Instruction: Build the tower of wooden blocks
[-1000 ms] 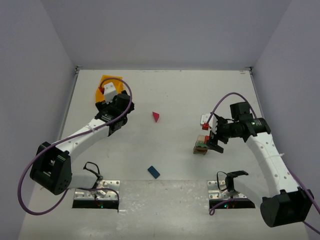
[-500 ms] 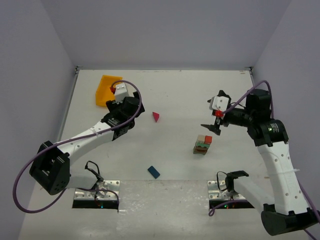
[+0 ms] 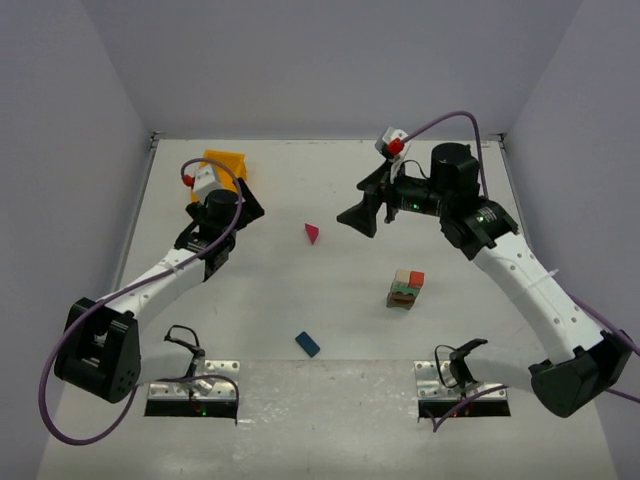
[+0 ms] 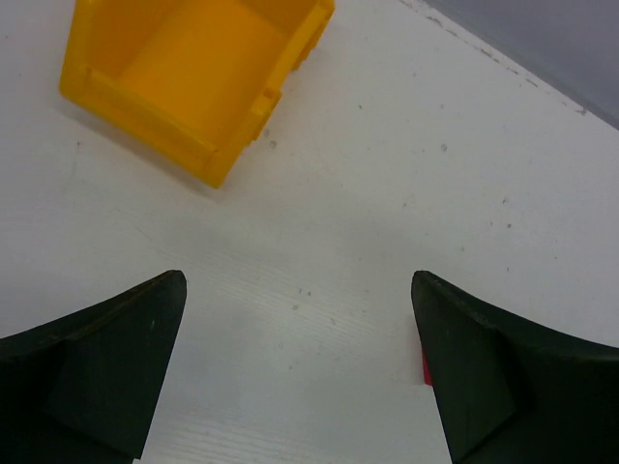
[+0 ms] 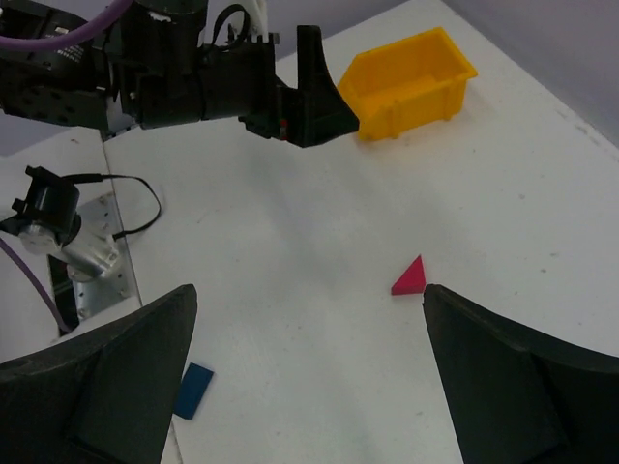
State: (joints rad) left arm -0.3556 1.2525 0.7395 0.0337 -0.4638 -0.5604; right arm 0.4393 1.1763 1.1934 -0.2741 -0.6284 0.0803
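- Your left end effector (image 4: 300,387) has its two dark fingers spread wide apart with nothing between them; in the left wrist view it looks down on the bare white tabletop (image 4: 406,193); the yellow-orange plastic bin (image 4: 184,77) sits in the upper left of that frame with its inside showing
- Your right end effector (image 5: 309,387) is also spread wide and carries nothing; in the overhead view it hangs in the upper middle of the frame, pointing toward the left
- The short tower of small painted wooden blocks (image 3: 405,288) stands right of centre in the overhead view, lower in the frame than the right end effector and well apart from it; you can make out an olive-brown base, a green layer, and a cream piece and a red piece side by side on top
- The magenta triangular wooden prism (image 3: 313,233) lies loose near the centre of the overhead view, between the two end effectors and touching neither
- The blue wooden brick (image 3: 307,344) lies flat in the lower middle of the overhead view, well apart from the tower and the prism
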